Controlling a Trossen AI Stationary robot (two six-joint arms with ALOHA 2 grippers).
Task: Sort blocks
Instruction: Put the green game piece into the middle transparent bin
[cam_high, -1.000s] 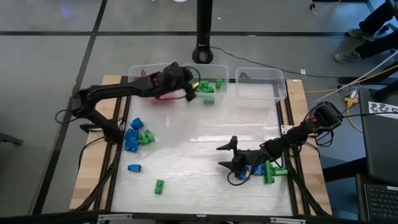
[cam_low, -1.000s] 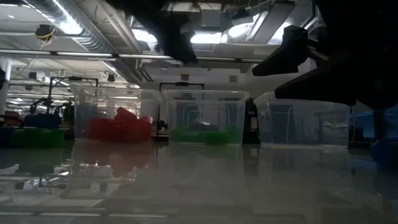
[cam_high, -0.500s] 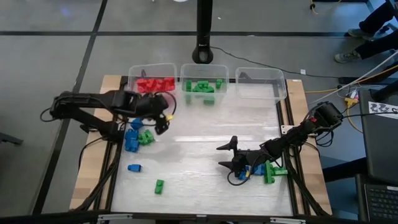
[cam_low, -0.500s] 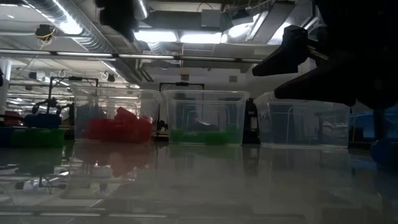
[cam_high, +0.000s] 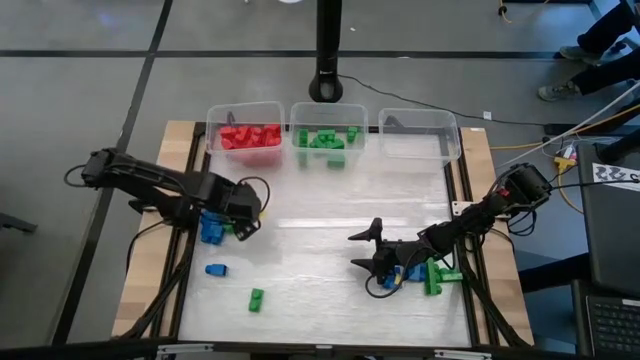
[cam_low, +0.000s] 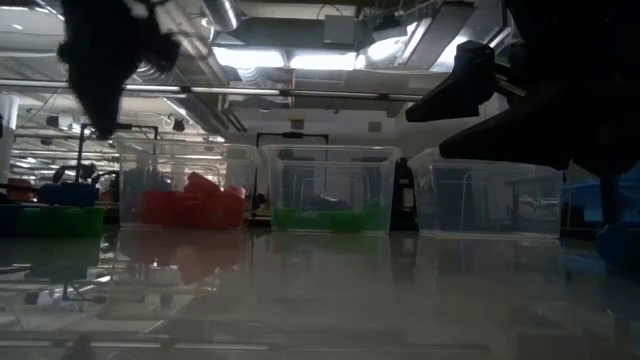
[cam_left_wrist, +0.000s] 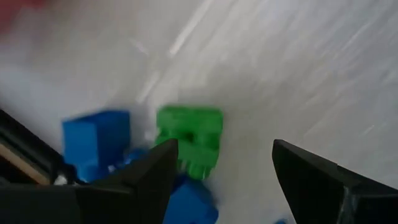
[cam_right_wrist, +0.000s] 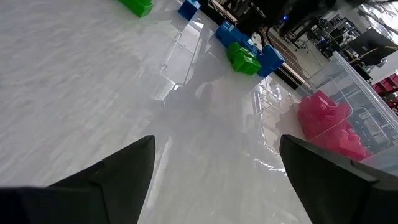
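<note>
**Left arm back at the left-edge pile after a visit to the bins**

The white table (cam_high: 320, 240) is seen with three clear bins along its far edge: a red-filled bin (cam_high: 246, 130), a green-filled bin (cam_high: 326, 134) and an empty bin (cam_high: 420, 132).

A second ago the left arm was reached out over the red and green bins; it is now drawn back to the table's left edge. The left gripper (cam_high: 248, 215) is held over a cluster of blue and green blocks (cam_high: 213, 228). Its jaws are parted and nothing is held between them; a green block (cam_left_wrist: 189, 137) lies just ahead of the fingers in the left wrist view. A delivery is judged complete and the next pick begun.

The right gripper (cam_high: 366, 250) has not moved. It is spread wide, empty, low over the table beside a blue and green cluster (cam_high: 425, 277) at the right edge.

Two loose blocks remain near the front left: a blue block (cam_high: 215, 269) and a green one (cam_high: 256, 298). Sorting is judged well short of done.
</note>
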